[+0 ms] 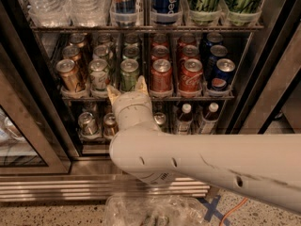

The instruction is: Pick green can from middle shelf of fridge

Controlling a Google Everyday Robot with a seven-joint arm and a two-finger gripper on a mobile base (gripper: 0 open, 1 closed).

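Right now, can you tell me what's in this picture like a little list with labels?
place: fridge
shelf: middle shelf, lanes of upright cans
target: front green can, third lane from left
neighbours: whitish can left, red can right
tool: open, low in front of the green can, not gripping it

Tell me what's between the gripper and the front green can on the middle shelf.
Nothing, in the camera view: the gripper sits right before the green can, fingers open either side of its base.
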